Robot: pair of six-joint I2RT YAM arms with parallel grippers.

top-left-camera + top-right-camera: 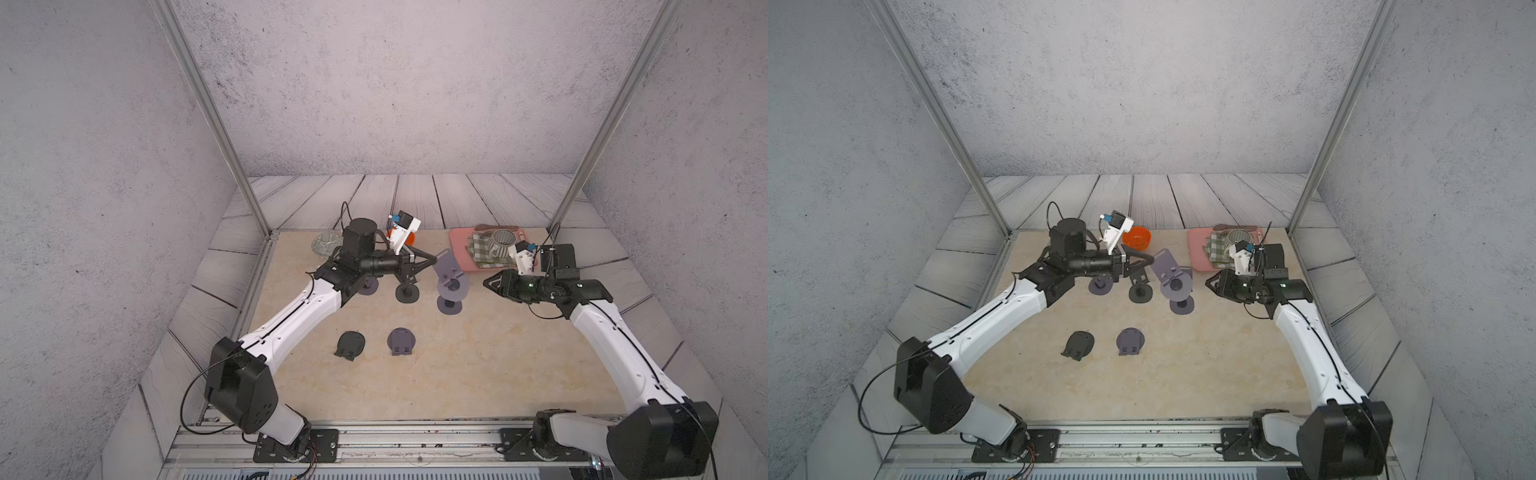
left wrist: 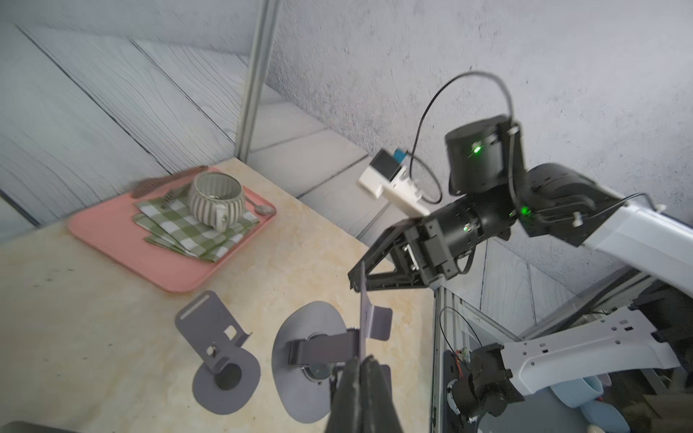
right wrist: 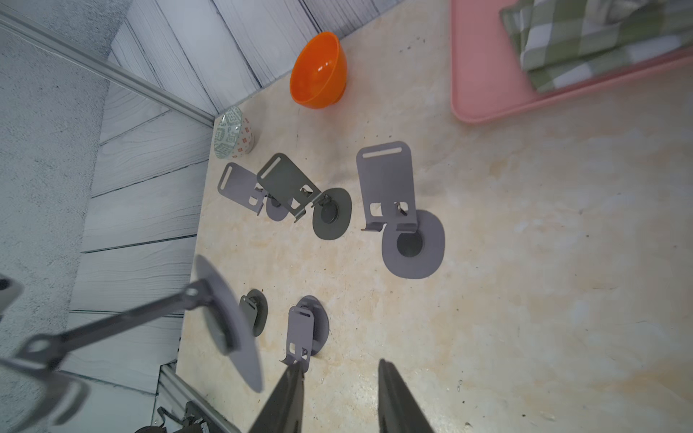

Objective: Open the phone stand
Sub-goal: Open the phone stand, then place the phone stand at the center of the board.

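While the left gripper (image 2: 360,365) pinches the plate of the purple metal phone stand (image 2: 311,360), the right gripper (image 3: 341,365) hangs parted, empty

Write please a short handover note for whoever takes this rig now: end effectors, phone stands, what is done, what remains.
Left end effector: shut on the plate of the held purple stand, which hangs tilted above the table.
Right end effector: open, empty, close to that stand.
Done: the held stand looks unfolded, its base swung away from the plate. Three open stands are on the table: one dark, two purple.
Left: probably set the held stand down on its base, then open the folded dark stand and the folded purple stand, both flat, nearer the robot.
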